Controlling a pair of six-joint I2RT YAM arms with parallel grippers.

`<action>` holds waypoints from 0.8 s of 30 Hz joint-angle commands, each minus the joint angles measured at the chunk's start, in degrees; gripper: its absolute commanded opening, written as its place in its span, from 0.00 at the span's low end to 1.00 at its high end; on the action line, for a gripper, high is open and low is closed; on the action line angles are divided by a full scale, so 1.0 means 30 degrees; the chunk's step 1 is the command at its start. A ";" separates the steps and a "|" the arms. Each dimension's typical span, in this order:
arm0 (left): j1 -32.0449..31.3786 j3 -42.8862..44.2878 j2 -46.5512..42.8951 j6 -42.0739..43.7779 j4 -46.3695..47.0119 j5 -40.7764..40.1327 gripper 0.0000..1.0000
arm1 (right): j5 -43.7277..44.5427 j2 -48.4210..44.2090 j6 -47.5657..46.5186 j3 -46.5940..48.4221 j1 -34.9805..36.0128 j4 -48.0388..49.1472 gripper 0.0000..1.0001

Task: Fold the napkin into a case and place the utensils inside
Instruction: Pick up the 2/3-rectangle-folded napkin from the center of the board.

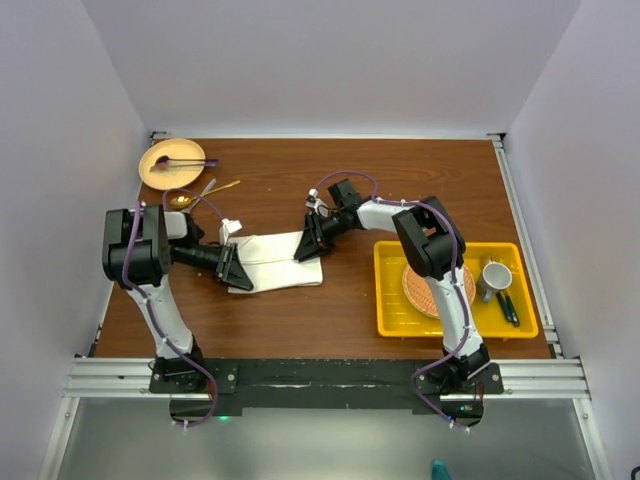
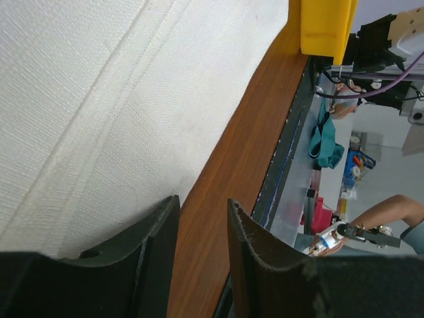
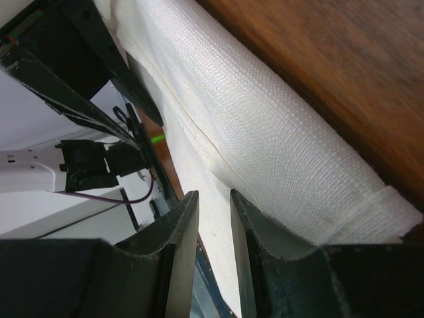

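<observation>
The left gripper's [image 2: 203,207] dark fingers fill the bottom of its wrist view. They stand apart with bare wood between them, and the left finger meets the edge of the napkin [image 2: 119,112]. The right gripper [image 3: 214,199] has its fingers close together with white cloth in the narrow gap. It seems to be pinching the fold edge across the napkin's middle, toward its right end, though the view is too close to be sure.

From above, the napkin lies partly folded mid-table [image 1: 400,180], with open wood beyond it and between it and the yellow tray [image 1: 381,290]. The tray holds a woven mat [image 1: 418,288], a mug [image 1: 495,278] and green-handled utensils [image 1: 508,306]. The tan plate [image 1: 150,172] in the far left corner carries a purple utensil [image 1: 186,160]. The gold spoon [image 1: 180,200] and a silver utensil [image 1: 220,187] lie on the wood beside it, apart from the napkin. Both wrist views show the table's edge rail [image 2: 291,132] running beside the napkin.
</observation>
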 commanded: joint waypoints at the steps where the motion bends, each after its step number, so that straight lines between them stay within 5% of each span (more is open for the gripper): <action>1: 0.0195 -0.0095 -0.1643 -0.0822 0.0951 -0.0180 0.41 | 0.4228 0.1212 -0.1656 0.0114 -0.0117 -0.0421 0.32; 6: -0.0328 0.0202 -0.8081 -0.0957 0.3013 -0.1337 0.46 | 0.4521 0.1242 -0.2272 0.0553 -0.0117 -0.0918 0.32; 10: -0.2701 -0.2517 -1.3648 -0.0787 0.8746 -0.7858 0.50 | 0.4609 0.1154 -0.2857 0.0583 -0.0088 -0.0948 0.32; 14: -0.5688 -0.5713 -1.7955 0.3156 1.0434 -1.1010 0.54 | 0.4726 0.1184 -0.3414 0.0729 -0.0030 -0.1387 0.31; 24: -1.0936 -1.0111 -1.9284 0.5336 1.3568 -1.5494 0.53 | 0.4756 0.1330 -0.3649 0.0934 -0.0030 -0.1681 0.31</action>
